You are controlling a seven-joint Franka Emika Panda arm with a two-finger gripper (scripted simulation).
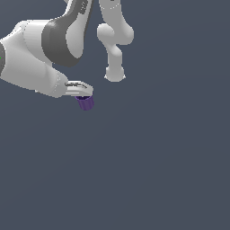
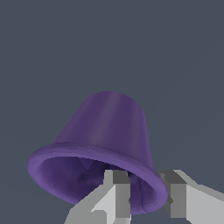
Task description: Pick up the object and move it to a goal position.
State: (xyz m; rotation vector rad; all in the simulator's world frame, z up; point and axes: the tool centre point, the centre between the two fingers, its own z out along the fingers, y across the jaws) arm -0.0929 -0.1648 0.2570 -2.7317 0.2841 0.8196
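1. The arm [image 1: 40, 54] reaches in from the exterior view's left, its white and grey links filling the upper left of that view.
2. The gripper [image 1: 83, 91] sits at the arm's end, fingers pointing toward the exterior view's right.
3. The cup [image 1: 85, 103] is dark purple and hangs just below the fingertips, touching them, tilted with its narrow end pointing down and to the right.
4. In the wrist view the cup [image 2: 105, 144] fills the middle, its flared rim toward the camera and its closed, narrower end farther away.
5. The gripper [image 2: 146, 194] is nearly closed and pinches the cup's rim: one finger [image 2: 114, 192] is inside the hollow, the other outside the wall.
6. Behind everything is plain dark grey-blue ground [image 1: 157, 170]; whether the cup touches it, I cannot tell.
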